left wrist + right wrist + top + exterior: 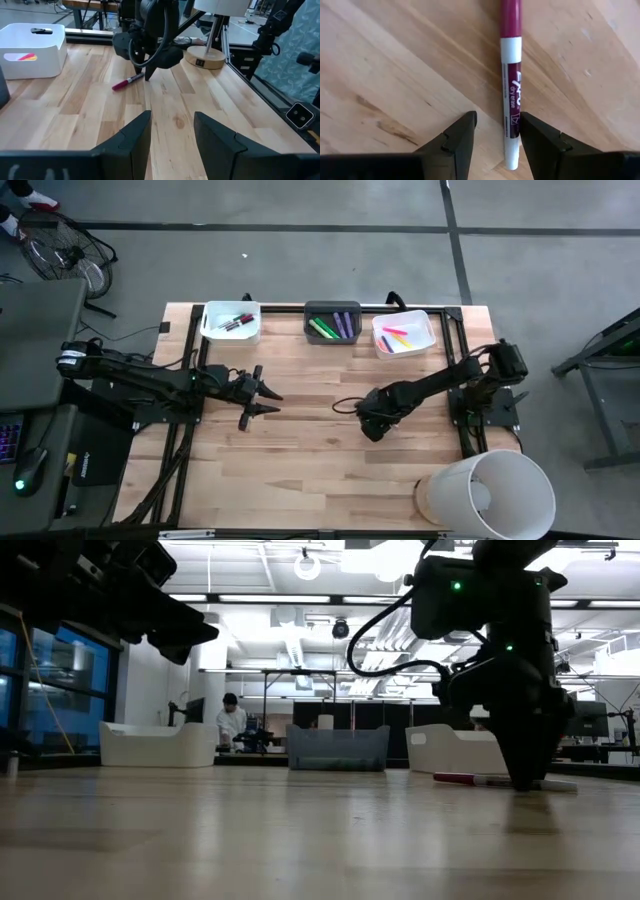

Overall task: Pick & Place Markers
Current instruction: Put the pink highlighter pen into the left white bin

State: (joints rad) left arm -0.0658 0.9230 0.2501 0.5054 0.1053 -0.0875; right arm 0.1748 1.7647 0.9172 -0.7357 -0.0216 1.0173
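A magenta marker [510, 75] with a white band lies flat on the wooden table; it also shows in the left wrist view [127, 81] and in the low view [490, 780]. My right gripper [496, 135] points down over it and is open. Its fingers stand on either side of the marker's white end, which lies close beside one finger. In the high view, the right gripper [372, 425] hides the marker. My left gripper [268, 402] waits open at the table's left middle, above the wood.
Three bins stand along the far edge: a white one [231, 321] with dark and red markers, a dark one [332, 322] with green and purple markers, and a white one [403, 333] with pink and yellow markers. A white lamp [487, 493] stands at the near right corner.
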